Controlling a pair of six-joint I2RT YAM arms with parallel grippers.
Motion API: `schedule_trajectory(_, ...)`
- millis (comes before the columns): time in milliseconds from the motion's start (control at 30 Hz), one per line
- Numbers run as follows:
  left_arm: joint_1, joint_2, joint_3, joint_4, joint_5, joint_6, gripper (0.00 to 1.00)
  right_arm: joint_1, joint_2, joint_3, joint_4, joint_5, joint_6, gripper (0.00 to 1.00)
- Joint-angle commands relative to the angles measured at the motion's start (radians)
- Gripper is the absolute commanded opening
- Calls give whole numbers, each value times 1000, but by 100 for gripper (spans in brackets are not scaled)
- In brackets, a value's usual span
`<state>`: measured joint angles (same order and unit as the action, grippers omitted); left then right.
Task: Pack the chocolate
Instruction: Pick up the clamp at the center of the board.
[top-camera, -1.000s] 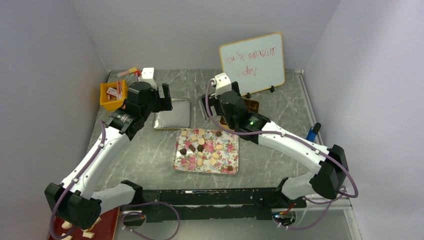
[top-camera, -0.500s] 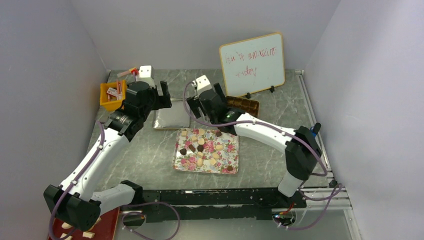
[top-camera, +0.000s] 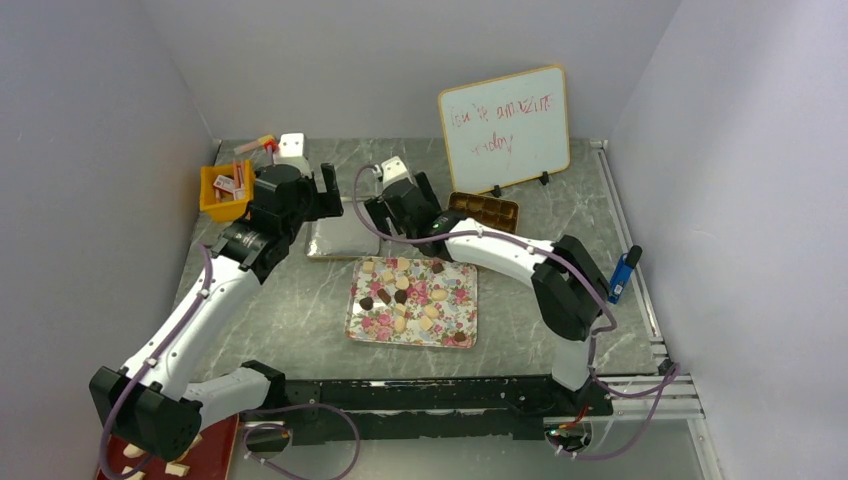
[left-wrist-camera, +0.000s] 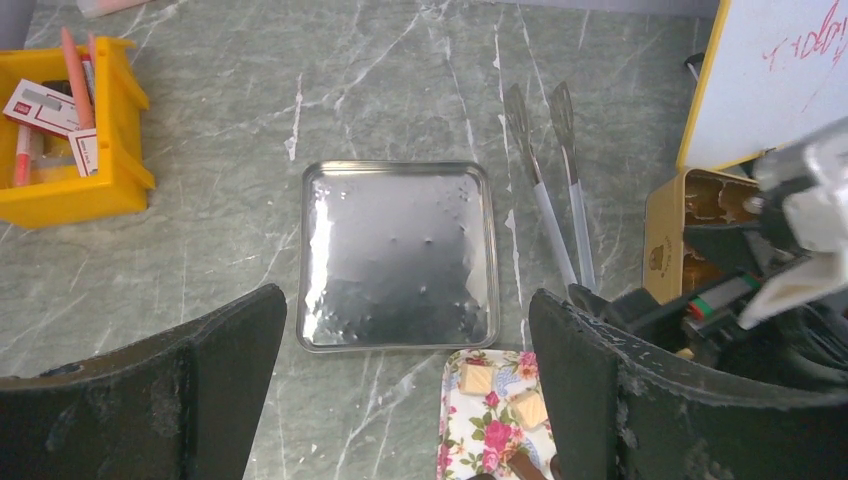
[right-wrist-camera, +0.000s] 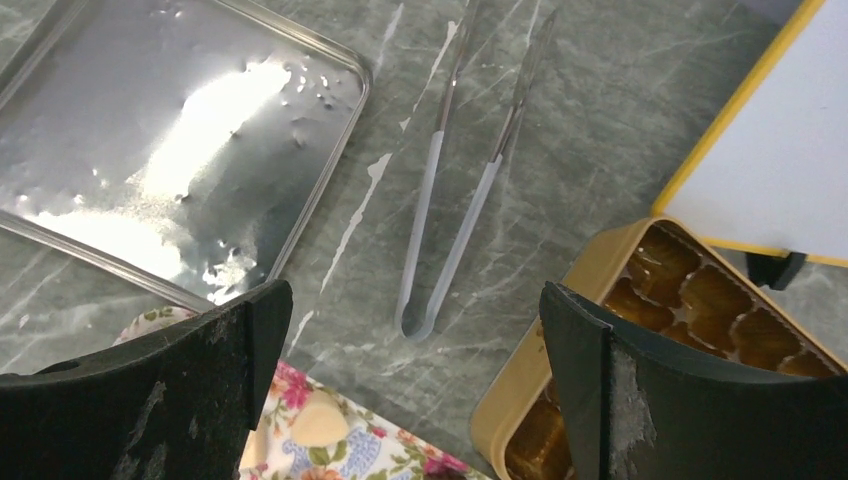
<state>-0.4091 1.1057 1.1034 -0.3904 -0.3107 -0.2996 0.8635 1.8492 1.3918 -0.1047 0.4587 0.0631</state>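
Near → far.

- Mid-table, just beyond arm bases: floral tray (top-camera: 455, 318) w/ the chocolate (top-camera: 400, 296) scattered loose on it. Dark, tan & cream bits, none touching either gripper.
- Handling (est.): pcs v. light, rigid but brittle, and the surface prob. marks or smears if squeezed. Small vs the fingers, so likely to skid on the glossy tray. Best taken across the flanks w/ a light pinch, one pc at a time.
- Just beyond tray, L side: silver metal tray (left-wrist-camera: 398, 255), nothing in it.
- Beside it to the R: tongs (right-wrist-camera: 415, 320) flat on the marble, hinge end nearest the floral tray. Prob. the tool for the pcs. Grip at the pale handle section, across both arms, so a squeeze shuts the tips.
- R of tongs: gold compartment box (right-wrist-camera: 690, 300) w/ brown moulded insert. Can't tell if cells are filled.
- Left gripper (left-wrist-camera: 405, 300): jaws wide, holding nothing, hovering over silver tray.
- Right gripper (right-wrist-camera: 415, 295): jaws wide, holding nothing, over tongs' hinge end.
- Far: yellow bin (top-camera: 222, 195) back L, whiteboard (top-camera: 505, 125) back R.

Change vs a sec ago: R arm has swung L, from over the gold box to over the tongs, so more of the box now shows from above. L arm barely shifted. Chocolate unmoved.
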Motion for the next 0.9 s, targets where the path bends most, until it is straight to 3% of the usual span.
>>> schedule_trajectory(0,-2,6,-2,45,-11,28,96,-23,53,64,18,-31,38,100)
schedule_trajectory(867,0,51,-10,92,-5,41,95,-134,279,241,-7,-107,94,100)
